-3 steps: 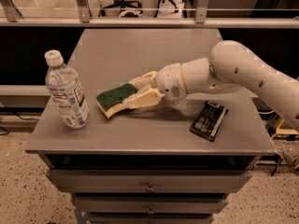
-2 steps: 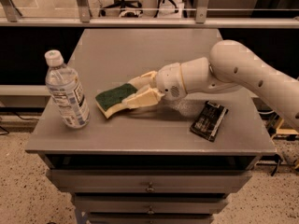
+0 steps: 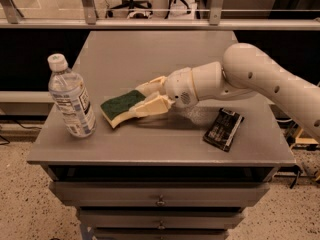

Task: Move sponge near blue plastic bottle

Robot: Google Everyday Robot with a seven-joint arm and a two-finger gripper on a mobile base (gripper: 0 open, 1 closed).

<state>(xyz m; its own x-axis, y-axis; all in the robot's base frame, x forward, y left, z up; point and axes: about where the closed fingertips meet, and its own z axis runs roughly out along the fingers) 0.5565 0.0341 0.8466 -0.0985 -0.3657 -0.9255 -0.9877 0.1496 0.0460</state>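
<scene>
The sponge [image 3: 121,103] has a dark green top over pale yellow foam and lies on the grey table [image 3: 150,139], left of centre. My gripper [image 3: 145,100] reaches in from the right, its cream fingers [image 3: 152,105] open around the sponge's right end, one in front and one behind. The blue plastic bottle [image 3: 71,97] stands upright with a white cap near the table's left front edge, a short gap to the left of the sponge.
A black crinkled snack packet [image 3: 223,129] lies on the table's right front part, below my arm [image 3: 260,79]. The table's front edge runs just below the bottle. Drawers sit under the tabletop. A railing and office chairs are behind.
</scene>
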